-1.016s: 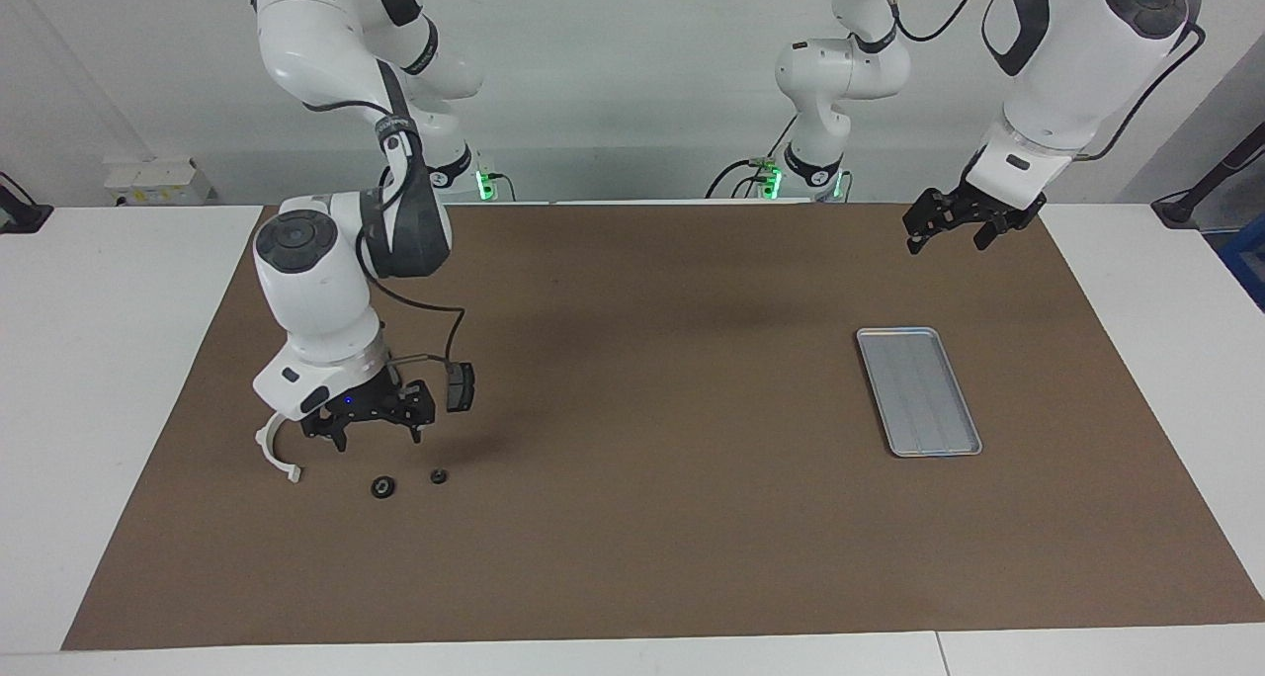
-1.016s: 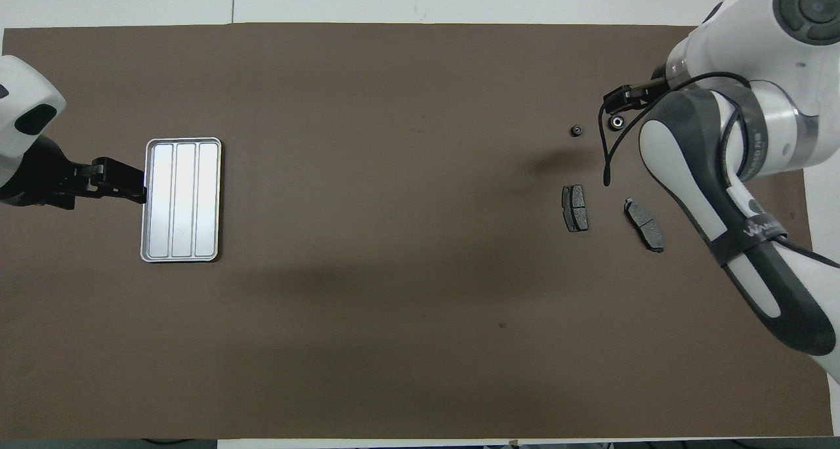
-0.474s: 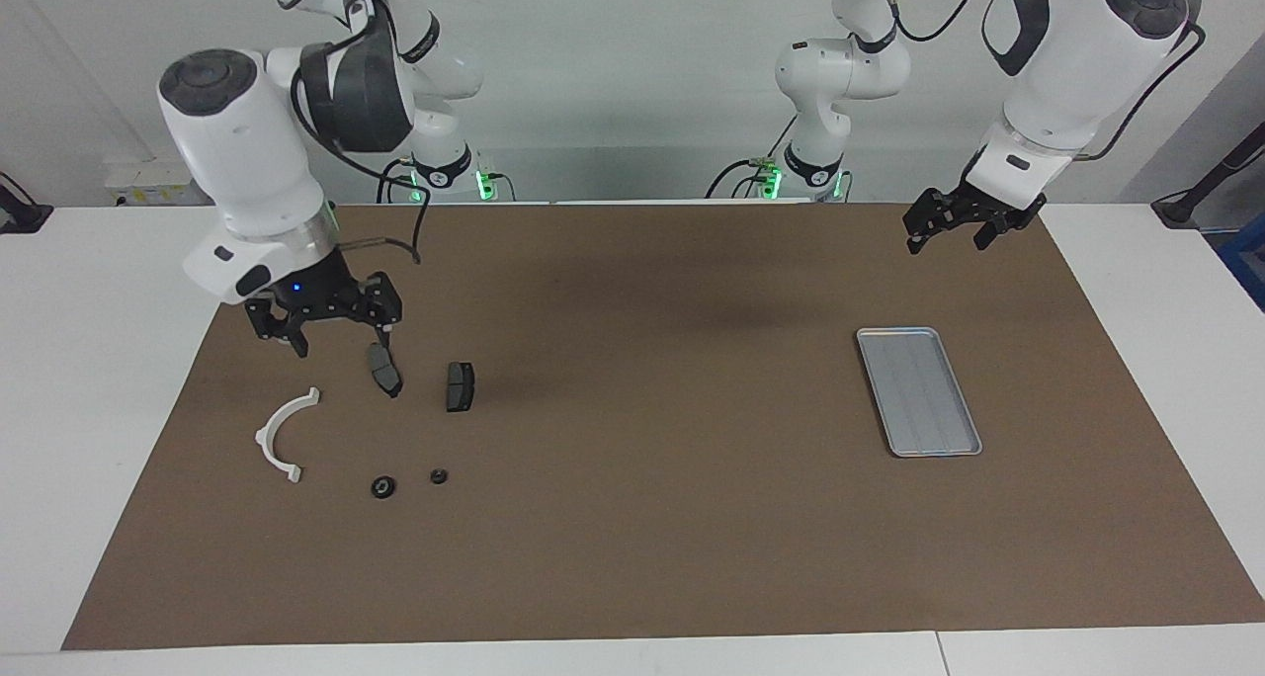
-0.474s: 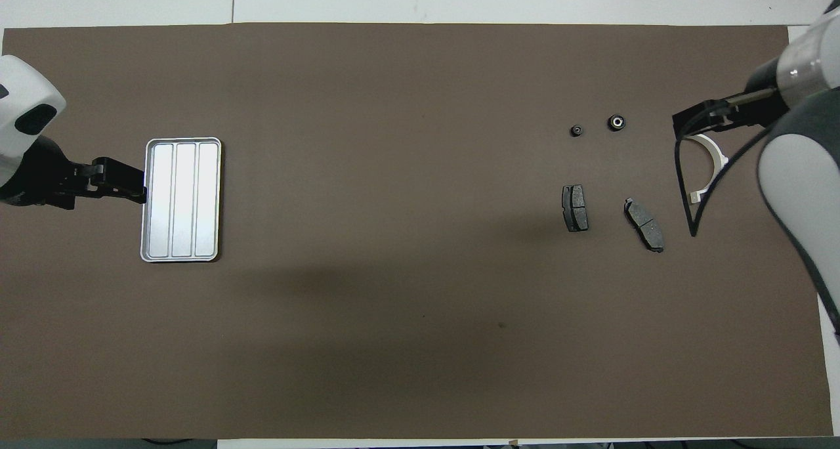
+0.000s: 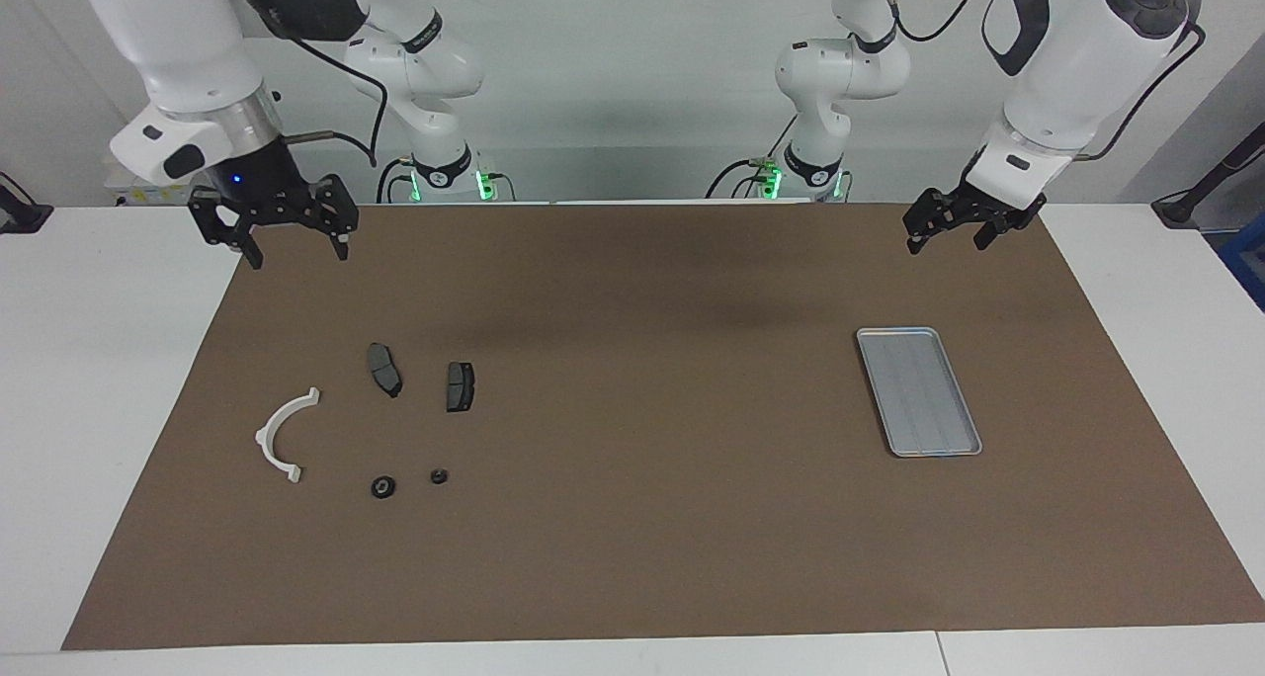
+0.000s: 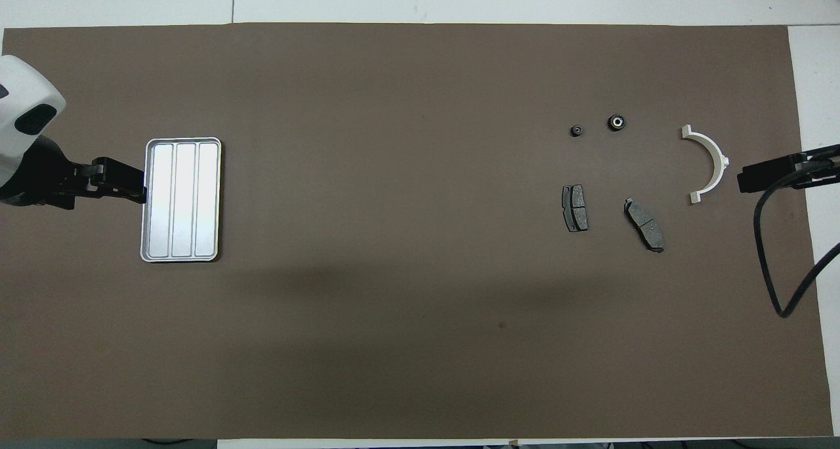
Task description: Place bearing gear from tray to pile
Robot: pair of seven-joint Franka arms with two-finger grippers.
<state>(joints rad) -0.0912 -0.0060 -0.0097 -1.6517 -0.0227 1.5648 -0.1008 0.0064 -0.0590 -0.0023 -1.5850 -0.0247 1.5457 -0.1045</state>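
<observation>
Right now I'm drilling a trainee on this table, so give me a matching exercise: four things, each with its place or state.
1. tray
2. white bracket
3. larger gear
4. right gripper

A. jaws open, nothing held
B. lies between the bracket and the smaller gear
C. empty, toward the left arm's end
D. half-ring on the brown mat

Pairs: 1-C, 2-D, 3-B, 4-A

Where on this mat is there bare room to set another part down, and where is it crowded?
The widest bare stretch runs between the tray and the brake pads. The tray itself holds nothing. Parts cluster toward the right arm's end: white bracket, two small gears, both pads. The right hand and left hand hang open over the mat's edge nearest the robots.
</observation>
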